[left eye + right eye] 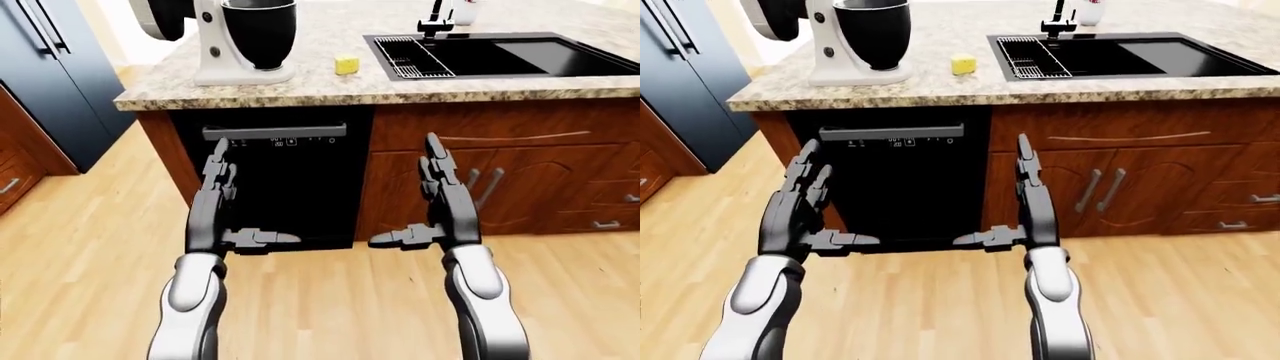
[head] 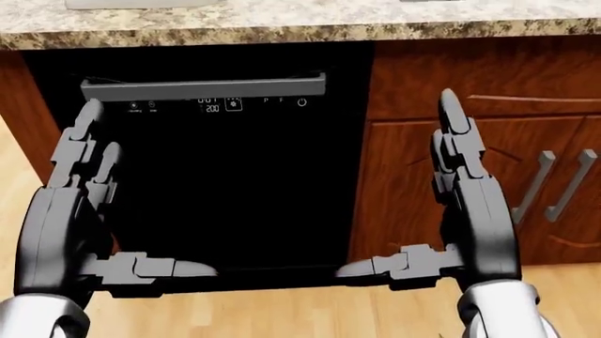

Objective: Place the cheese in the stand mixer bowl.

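Approach step, nothing grasped yet. I have both hands raised ahead of the torso, level with the black dishwasher door under the counter. Left hand and right hand are both empty, fingers straight and spread upward, thumbs jutting inward toward each other.

Small yellow cheese block sits on the speckled granite countertop, between the stand mixer and the black sink. White stand mixer with its dark bowl stands near the counter's left end in the left-eye view; the cheese lies near it to the right, not touching.

My judgement: the next move calls for closing on the counter and lifting the right hand over the edge to reach the cheese, then carrying it left to the bowl.

Writing: the dishwasher panel shows small white icons and digits that look like "200"; otherwise illegible. No brand visible.
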